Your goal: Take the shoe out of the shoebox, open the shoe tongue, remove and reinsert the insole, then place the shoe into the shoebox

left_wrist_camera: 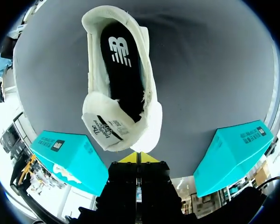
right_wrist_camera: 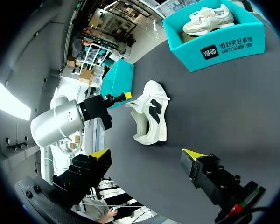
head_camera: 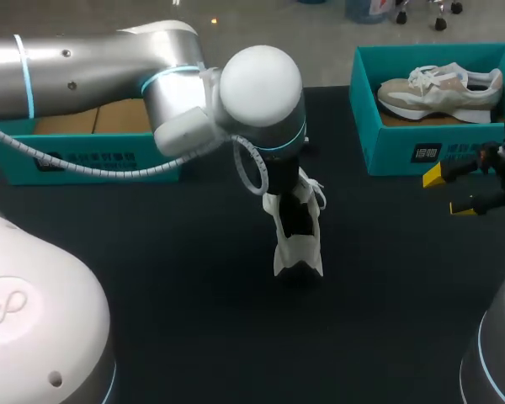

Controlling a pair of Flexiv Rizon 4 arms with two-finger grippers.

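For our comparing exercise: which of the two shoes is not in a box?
The shoe on the table, at the left gripper, its black insole showing; the other shoe lies in the right shoebox.

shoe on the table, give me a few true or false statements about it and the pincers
1. The white shoe is on the table, outside both boxes. True.
2. Its black insole lies on the table beside it. False: the insole sits inside the shoe.
3. The right pincer is open and apart from the shoe. True.
4. Both teal boxes are empty. False: the right box holds a second shoe.
5. The left pincer is at the shoe's tongue. True.
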